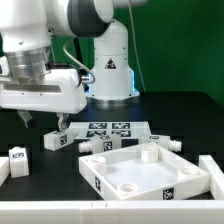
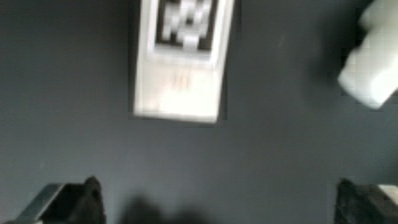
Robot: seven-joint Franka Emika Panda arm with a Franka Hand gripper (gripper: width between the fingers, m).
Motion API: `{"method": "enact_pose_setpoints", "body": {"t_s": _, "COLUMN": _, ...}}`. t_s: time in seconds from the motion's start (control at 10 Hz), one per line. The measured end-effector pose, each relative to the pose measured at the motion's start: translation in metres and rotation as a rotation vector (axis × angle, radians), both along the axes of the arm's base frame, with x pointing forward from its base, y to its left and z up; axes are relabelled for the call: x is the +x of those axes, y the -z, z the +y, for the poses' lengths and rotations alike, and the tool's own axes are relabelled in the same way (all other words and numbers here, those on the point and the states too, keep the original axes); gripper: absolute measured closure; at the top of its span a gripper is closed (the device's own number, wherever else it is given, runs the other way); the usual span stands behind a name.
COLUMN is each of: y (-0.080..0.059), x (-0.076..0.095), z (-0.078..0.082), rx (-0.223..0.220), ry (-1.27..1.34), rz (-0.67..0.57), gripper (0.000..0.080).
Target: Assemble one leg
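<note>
**Exterior view's left edge.** One spare white peg [image 1: 17, 160] lies on the black table [image 1: 45, 175]. It carries a dark square tag too small to read. Bare table lies open between this peg and the square panel.

**Arm.** The Panda arm [image 1: 60, 30] enters from the upper left, its hand pointing straight down. The gripper [image 1: 42, 121] hangs low over the table with its dark fingers [image 1: 22, 118] spread apart and nothing between them. In the wrist view, the gripper [image 2: 222, 203] shows only bare table between the two fingertips [image 2: 71, 200].

**The leg** [image 1: 57, 139]. It lies on its side on the table, just under the finger on the exterior view's right. Whether the two touch cannot be told. In the wrist view, the leg [image 2: 183, 60] is blurred. It lies outside the gap between the fingers, with a black-and-white tag at its far end.

**Second peg** [image 1: 88, 146]. It lies near the panel's far left corner.

**Marker board** [image 1: 110, 129]. It lies flat, beyond the panel, printed with several square tags.

**Arm base** [image 1: 115, 88]. It is white and bears a triangular warning sticker [image 1: 110, 65].

**Square panel** [image 1: 92, 172]. It is a white, tray-like part in the near centre, with tags on its walls.

**Third peg** [image 1: 160, 142]. It lies just beyond the panel's far right side.
</note>
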State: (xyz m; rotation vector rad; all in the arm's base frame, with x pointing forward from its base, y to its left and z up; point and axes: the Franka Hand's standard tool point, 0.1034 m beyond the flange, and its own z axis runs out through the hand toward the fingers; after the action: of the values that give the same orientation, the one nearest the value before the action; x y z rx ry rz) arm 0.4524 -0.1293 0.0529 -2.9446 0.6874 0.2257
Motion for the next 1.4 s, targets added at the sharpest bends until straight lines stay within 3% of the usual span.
{"method": "enact_pose_setpoints", "body": {"t_s": 0.2, "y": 0.001, "x": 0.005, "z": 0.000, "rx": 0.054, "ry": -0.003, "rz": 0.087, "gripper": 0.0151}}
{"method": "enact_pose_setpoints", "body": {"t_s": 0.4, "y": 0.007, "x": -0.004, "z": -0.002, "rx": 0.145, "ry": 0.006, "rz": 0.258, "gripper": 0.0151}}
{"method": "enact_pose_setpoints", "body": {"t_s": 1.1, "y": 0.022, "x": -0.013, "z": 0.001, "rx": 0.362, "ry": -0.013, "rz": 0.709, "gripper": 0.0151}}
{"method": "enact_pose_setpoints", "body": {"t_s": 1.4, "y": 0.033, "x": -0.021, "z": 0.001, "rx": 0.384, "ry": -0.022, "rz": 0.744, "gripper": 0.0151}}
